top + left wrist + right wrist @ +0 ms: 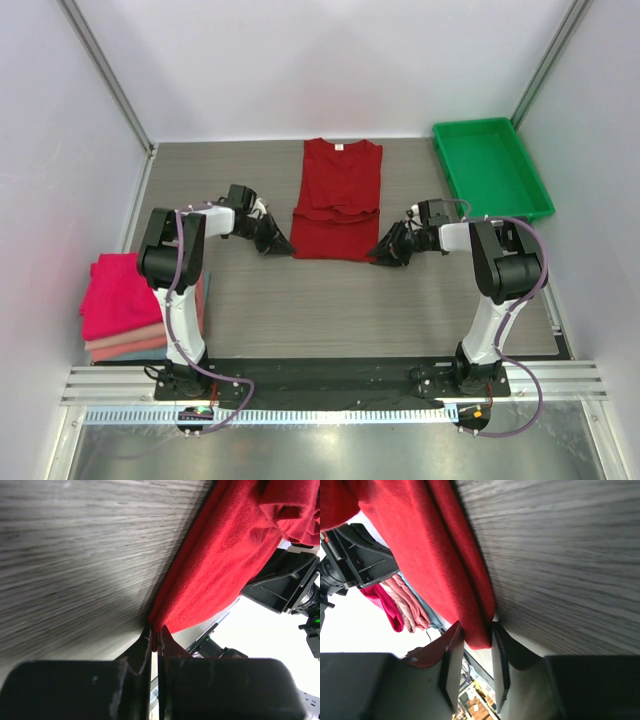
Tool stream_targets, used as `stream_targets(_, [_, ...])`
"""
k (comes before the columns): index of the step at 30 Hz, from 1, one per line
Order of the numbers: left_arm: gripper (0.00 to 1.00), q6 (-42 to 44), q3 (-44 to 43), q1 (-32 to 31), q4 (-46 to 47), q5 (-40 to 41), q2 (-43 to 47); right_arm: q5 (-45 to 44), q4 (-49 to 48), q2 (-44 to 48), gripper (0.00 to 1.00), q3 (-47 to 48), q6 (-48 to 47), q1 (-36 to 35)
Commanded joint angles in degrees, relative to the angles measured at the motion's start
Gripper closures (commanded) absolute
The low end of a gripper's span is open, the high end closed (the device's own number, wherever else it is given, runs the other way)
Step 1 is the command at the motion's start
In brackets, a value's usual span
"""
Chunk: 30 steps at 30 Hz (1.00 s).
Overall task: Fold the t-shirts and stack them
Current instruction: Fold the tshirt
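Note:
A dark crimson t-shirt (pixel 339 198) lies flat at the middle back of the table, its sides folded in and its lower part doubled over. My left gripper (pixel 279 243) is at its near left corner. In the left wrist view the gripper (pixel 156 630) is shut on the edge of the red cloth (pixel 220 565). My right gripper (pixel 384 252) is at the near right corner. In the right wrist view the gripper (pixel 476 626) is still closing on the thick red corner (pixel 420 555) between its fingers. A stack of folded shirts (pixel 122 305), magenta on top of salmon and pale pink, sits at the left edge.
A green plastic tray (pixel 490 165) stands at the back right, beside the right arm. The folded stack also shows in the right wrist view (pixel 405 605). White walls close in the back and both sides. A metal rail (pixel 330 380) runs along the near edge.

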<state>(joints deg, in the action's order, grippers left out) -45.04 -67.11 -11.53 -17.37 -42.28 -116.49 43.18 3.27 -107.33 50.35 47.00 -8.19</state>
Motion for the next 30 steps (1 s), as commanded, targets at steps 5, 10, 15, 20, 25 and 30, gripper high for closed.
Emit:
stream_targets(5, [1.00, 0.56, -1.18, -0.34, 0.14, 1.41, -0.23, -5.38, 3.85, 1.50, 0.79, -2.00, -3.14, 0.45])
stream_targets(10, [1.00, 1.88, -1.44, -0.34, -0.73, 1.68, 0.91, -6.61, 5.25, 2.47, 0.90, -2.19, -5.34, 2.56])
stream_targets(15, [1.00, 4.33, -2.50, -0.16, -1.27, 1.59, 3.89, -6.79, 8.33, 5.80, 0.99, 0.80, -8.24, 4.23])
stream_targets(20, [1.00, 5.75, -4.60, -0.33, -2.76, 0.98, 10.65, -4.25, 12.54, 11.34, 0.98, 4.49, -10.61, 4.32])
stream_targets(25, [1.00, 6.89, -4.87, -0.86, -4.96, 0.27, 16.63, -3.19, 16.94, 18.27, 0.98, 5.90, -12.72, 4.23])
stream_targets(30, [1.00, 7.86, -4.08, -1.83, -7.50, 0.71, 23.05, -3.19, 22.12, 23.82, 0.98, 6.43, -14.92, 4.14])
